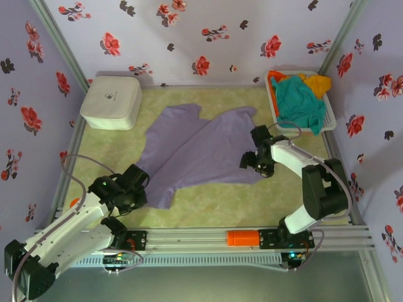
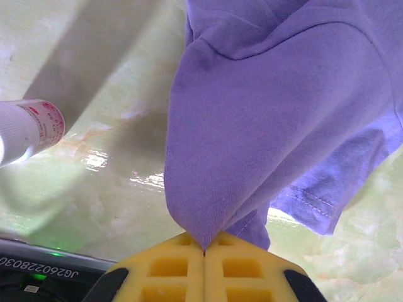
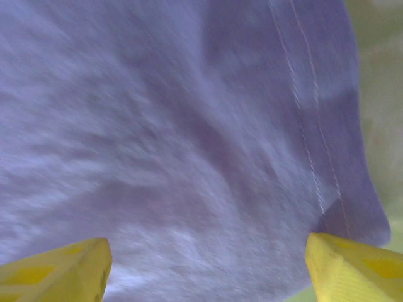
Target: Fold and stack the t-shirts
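The lavender-purple t-shirt (image 1: pixel 195 148) is plain, with lighter stitching along its hem. The desk (image 1: pixel 208 204) is marbled pale yellow-green. At two o'clock are a teal t-shirt (image 1: pixel 301 100), an orange t-shirt (image 1: pixel 275 77) and a yellow t-shirt (image 1: pixel 319 83). The box (image 1: pixel 111 102) at ten o'clock is white. The walls (image 1: pixel 201 38) are pale lilac with red and dark flowers. The left gripper (image 2: pixel 203 251) and right gripper (image 3: pixel 204 264) have yellow jaws.

the top external view looks down from above and behind the arm bases, far enough to take in the whole table (image 1: pixel 208 204). the left wrist view sits low behind the left gripper (image 2: pixel 203 251), facing along the lavender shirt (image 2: pixel 271 113). the right wrist view looks past the right gripper (image 3: pixel 204 251), very close over that shirt. all three share the shirt.
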`<state>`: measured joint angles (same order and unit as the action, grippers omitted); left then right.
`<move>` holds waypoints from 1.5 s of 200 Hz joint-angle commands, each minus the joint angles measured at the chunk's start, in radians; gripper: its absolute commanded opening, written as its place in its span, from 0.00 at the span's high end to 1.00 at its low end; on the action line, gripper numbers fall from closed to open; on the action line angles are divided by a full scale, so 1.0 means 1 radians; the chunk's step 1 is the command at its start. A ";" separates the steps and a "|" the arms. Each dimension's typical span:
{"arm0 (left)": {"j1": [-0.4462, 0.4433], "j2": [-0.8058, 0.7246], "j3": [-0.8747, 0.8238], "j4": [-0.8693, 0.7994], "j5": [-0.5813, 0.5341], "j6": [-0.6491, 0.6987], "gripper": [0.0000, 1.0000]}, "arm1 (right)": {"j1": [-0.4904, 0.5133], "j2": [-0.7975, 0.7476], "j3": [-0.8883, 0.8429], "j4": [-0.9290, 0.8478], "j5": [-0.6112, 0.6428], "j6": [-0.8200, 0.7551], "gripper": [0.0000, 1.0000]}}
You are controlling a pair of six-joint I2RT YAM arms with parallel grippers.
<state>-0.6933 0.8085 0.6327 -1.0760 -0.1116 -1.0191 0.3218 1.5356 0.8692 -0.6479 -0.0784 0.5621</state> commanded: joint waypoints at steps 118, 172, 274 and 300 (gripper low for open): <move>0.006 -0.011 -0.032 0.009 0.033 -0.026 0.96 | -0.019 -0.407 -0.081 -0.202 0.177 0.129 0.27; 0.006 -0.030 -0.037 0.021 0.031 -0.029 0.96 | -0.122 -0.208 -0.120 0.000 0.055 0.122 0.60; 0.006 -0.037 -0.035 0.031 0.027 -0.027 0.96 | -0.130 -0.111 -0.191 0.108 0.030 0.135 0.59; 0.007 -0.034 -0.031 0.032 0.022 -0.025 0.96 | -0.133 -0.096 -0.199 0.122 0.031 0.141 0.70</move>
<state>-0.6933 0.7826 0.6037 -1.0466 -0.0856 -1.0405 0.1959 1.4178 0.6880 -0.5571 -0.0372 0.6895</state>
